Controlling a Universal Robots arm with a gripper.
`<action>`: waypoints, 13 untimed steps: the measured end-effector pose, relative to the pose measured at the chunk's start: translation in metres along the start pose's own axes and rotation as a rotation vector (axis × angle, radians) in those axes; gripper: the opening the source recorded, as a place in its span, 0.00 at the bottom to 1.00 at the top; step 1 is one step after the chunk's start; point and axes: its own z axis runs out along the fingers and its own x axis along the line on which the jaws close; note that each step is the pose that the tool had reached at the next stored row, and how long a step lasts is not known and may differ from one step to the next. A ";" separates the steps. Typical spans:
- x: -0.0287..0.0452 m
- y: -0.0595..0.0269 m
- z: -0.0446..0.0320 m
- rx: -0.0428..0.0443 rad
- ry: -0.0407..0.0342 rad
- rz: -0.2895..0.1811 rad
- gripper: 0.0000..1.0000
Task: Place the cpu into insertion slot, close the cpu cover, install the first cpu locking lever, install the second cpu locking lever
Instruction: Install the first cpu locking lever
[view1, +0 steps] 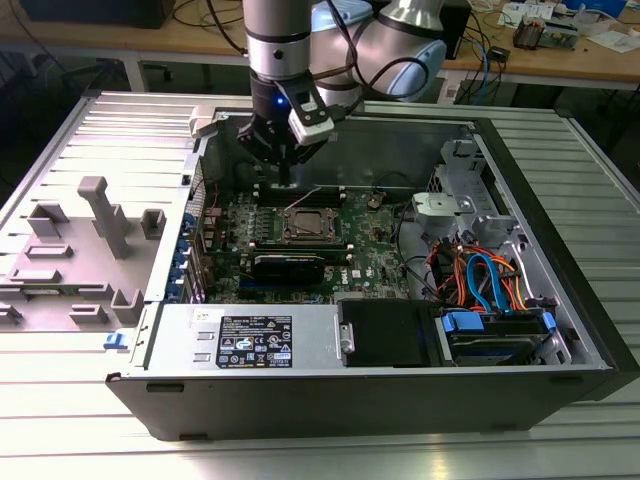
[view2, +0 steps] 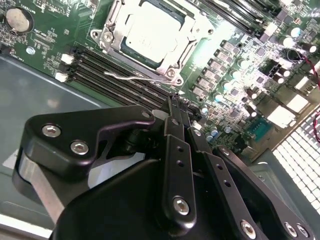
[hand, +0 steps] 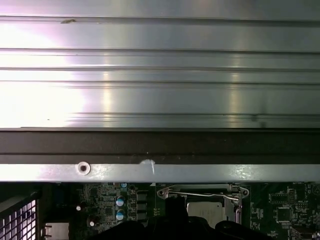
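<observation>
black two-finger claw (view2: 174, 103), clenched on nothing, hangs over the green motherboard (view2: 45, 35) by its long black memory slots (view2: 112, 70). mid-board, the dull silver square cpu (view2: 150, 32) sits in the silver-rimmed insertion slot (view2: 172, 73) beneath the lowered silver frame cover (view2: 107, 37).

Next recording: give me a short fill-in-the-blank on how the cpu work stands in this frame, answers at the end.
1. The cpu is already seated, and the cpu cover lies ____ over it.
2. In the exterior view, the hand hangs above the green ____, close to the socket.
3. In the second wrist view, the hand's fingers are ____, with nothing between them.

Missing words: closed; motherboard; shut.
</observation>
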 end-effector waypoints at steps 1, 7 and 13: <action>-0.0019 0.0000 0.0003 0.0001 0.0001 0.000 0.11; -0.0052 0.0000 0.0015 0.0031 0.0003 0.000 0.11; -0.0054 0.0000 0.0029 0.0037 -0.0008 0.003 0.11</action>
